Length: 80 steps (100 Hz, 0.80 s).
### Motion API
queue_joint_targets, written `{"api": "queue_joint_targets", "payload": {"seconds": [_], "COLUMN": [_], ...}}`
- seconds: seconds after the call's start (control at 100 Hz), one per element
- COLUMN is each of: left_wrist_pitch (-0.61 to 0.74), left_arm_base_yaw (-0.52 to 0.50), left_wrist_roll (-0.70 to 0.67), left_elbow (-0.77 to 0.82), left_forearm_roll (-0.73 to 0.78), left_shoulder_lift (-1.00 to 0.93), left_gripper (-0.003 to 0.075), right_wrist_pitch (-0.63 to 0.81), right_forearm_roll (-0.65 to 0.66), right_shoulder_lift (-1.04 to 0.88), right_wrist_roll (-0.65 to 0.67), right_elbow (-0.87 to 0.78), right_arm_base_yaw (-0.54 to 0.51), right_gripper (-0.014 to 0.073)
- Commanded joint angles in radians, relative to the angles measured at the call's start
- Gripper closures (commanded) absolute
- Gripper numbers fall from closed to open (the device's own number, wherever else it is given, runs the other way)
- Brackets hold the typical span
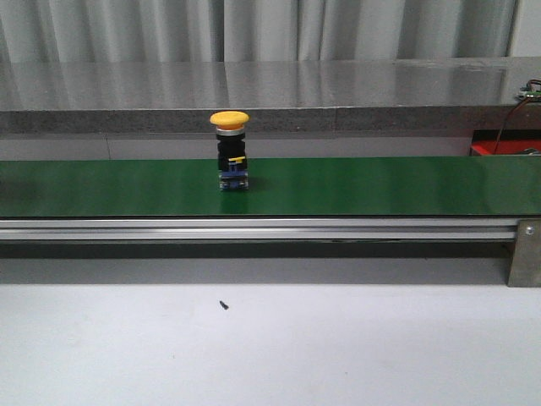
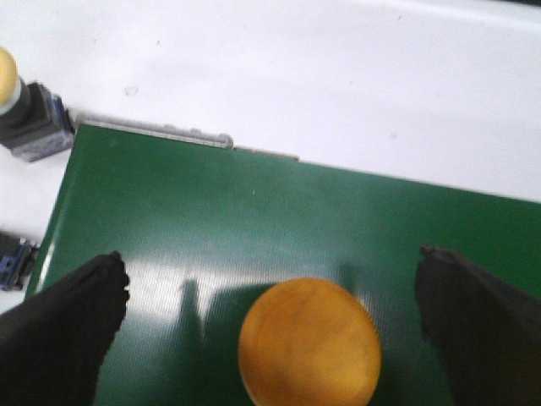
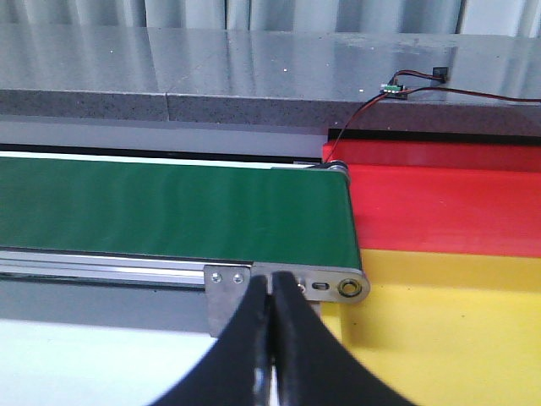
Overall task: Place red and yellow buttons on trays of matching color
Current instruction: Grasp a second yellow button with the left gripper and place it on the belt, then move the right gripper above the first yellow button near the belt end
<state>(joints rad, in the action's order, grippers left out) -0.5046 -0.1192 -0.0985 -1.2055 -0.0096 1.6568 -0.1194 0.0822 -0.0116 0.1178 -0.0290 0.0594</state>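
Observation:
A yellow-capped button stands upright on the green belt, left of its middle. In the left wrist view another button's yellow cap is seen from above. My left gripper is open, with one finger on each side of the cap and not touching it. My right gripper is shut on nothing and hangs near the belt's right end. Beyond that end lie a red tray and a yellow tray. A corner of the red tray shows in the front view. No red button is in view.
Another button with a pale yellow cap lies on the white table off the belt's left end, and a blue-bodied part sits at the belt's edge. A thin wire with a green tip runs along the grey ledge behind the trays.

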Motion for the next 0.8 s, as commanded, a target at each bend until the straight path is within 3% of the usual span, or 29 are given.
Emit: {"api": "queue_joint_targets", "payload": {"seconds": [0.0, 0.21, 0.41, 0.67, 0.79], "left_wrist_pitch": [0.040, 0.050, 0.130, 0.242, 0.268], "left_arm_base_yaw": [0.013, 0.069, 0.126, 0.146, 0.146], "left_wrist_roll": [0.064, 0.118, 0.152, 0.152, 0.152], "left_elbow": [-0.061, -0.039, 0.123, 0.420, 0.547], "left_forearm_roll": [-0.077, -0.133, -0.129, -0.114, -0.097], "left_shoulder_lift": [-0.086, -0.239, -0.442, -0.729, -0.850], "left_gripper": [0.0027, 0.0028, 0.0055, 0.0172, 0.0279], "right_wrist_pitch": [0.083, 0.083, 0.087, 0.150, 0.207], "right_forearm_roll": [0.012, 0.012, 0.012, 0.012, 0.009], "right_shoulder_lift": [-0.013, -0.013, -0.013, -0.013, -0.013], "right_wrist_roll": [-0.003, -0.003, -0.003, -0.003, -0.003], "right_elbow": [0.018, 0.018, 0.018, 0.018, 0.027], "right_arm_base_yaw": [0.004, 0.004, 0.004, 0.004, 0.004], "right_gripper": [0.0660, 0.0660, 0.0660, 0.0660, 0.0660]}}
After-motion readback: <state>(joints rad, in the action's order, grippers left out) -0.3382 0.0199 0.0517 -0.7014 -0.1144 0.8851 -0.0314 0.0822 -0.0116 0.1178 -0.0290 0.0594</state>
